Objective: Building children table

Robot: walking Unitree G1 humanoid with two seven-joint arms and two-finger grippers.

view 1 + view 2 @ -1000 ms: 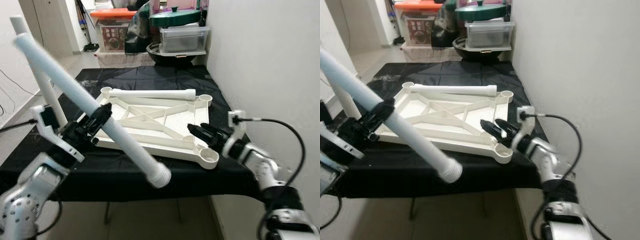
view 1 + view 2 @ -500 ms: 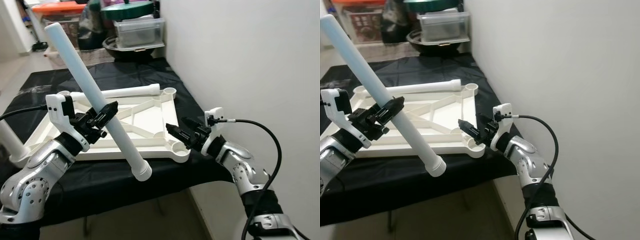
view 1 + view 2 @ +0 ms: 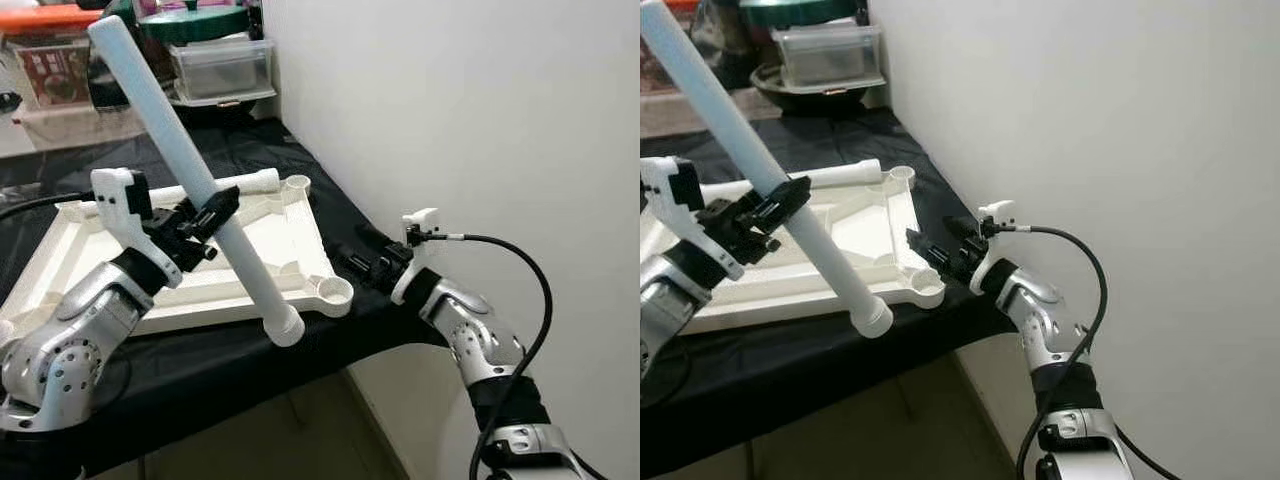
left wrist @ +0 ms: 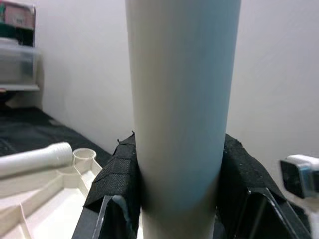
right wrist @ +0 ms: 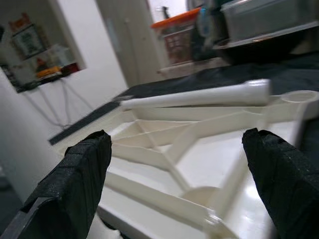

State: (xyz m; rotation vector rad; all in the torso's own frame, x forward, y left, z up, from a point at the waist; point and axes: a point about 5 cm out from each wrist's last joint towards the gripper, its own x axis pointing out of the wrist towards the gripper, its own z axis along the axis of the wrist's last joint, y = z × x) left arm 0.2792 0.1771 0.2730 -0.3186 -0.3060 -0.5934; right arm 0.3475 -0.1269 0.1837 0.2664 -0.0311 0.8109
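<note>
A white table top [image 3: 270, 235] lies upside down on the black-covered table [image 3: 330, 210], with a leg socket [image 3: 336, 290] at its near right corner. My left gripper [image 3: 207, 213] is shut on a long white leg tube [image 3: 190, 160], held tilted; its collared lower end [image 3: 287, 330] hangs just left of and in front of that socket. In the left wrist view the tube [image 4: 182, 99] sits between the black pads [image 4: 114, 174]. My right gripper [image 3: 940, 243] is open, just right of the socket corner, holding nothing. A second leg [image 3: 240, 184] lies across the far side of the top.
A white wall [image 3: 450, 120] runs close along the table's right side. Plastic storage boxes [image 3: 222, 68] and a green lid [image 3: 195, 20] stand beyond the far end. The table's front edge [image 3: 250, 365] drops to the floor right below the tube's end.
The camera has swung right. My left gripper has raised the leg steeper and brought its collared end in towards the near right socket. My right gripper stays open by that corner.
</note>
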